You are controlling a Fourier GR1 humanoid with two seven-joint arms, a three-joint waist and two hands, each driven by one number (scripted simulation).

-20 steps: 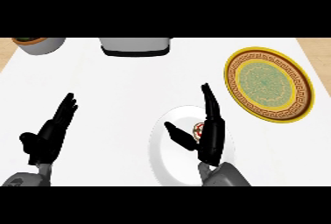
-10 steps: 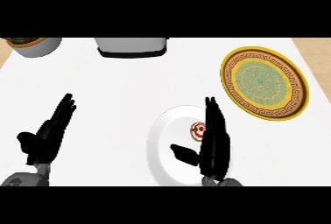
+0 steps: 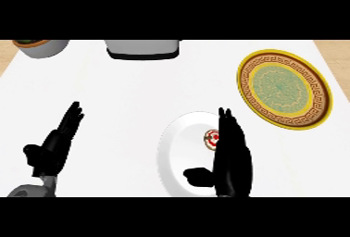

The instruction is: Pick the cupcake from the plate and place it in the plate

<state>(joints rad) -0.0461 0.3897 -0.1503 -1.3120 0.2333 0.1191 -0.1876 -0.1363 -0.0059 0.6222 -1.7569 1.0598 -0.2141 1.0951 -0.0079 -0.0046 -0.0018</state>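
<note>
The cupcake (image 3: 212, 137) sits on the white plate (image 3: 179, 152), just left of the right hand (image 3: 231, 159), touching or nearly touching its fingers (image 3: 226, 125). Those fingers are straight and released, pointing up the desk (image 3: 137, 92), with the thumb (image 3: 196, 176) lower left over the plate. The right hand is far nearer than the left hand (image 3: 54, 148), which rests open at the left. The gold plate (image 3: 284, 88) lies up and right.

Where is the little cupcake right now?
In the head view, the cupcake sits on the white plate, right of centre, just left of the right hand's straight fingers.
</note>
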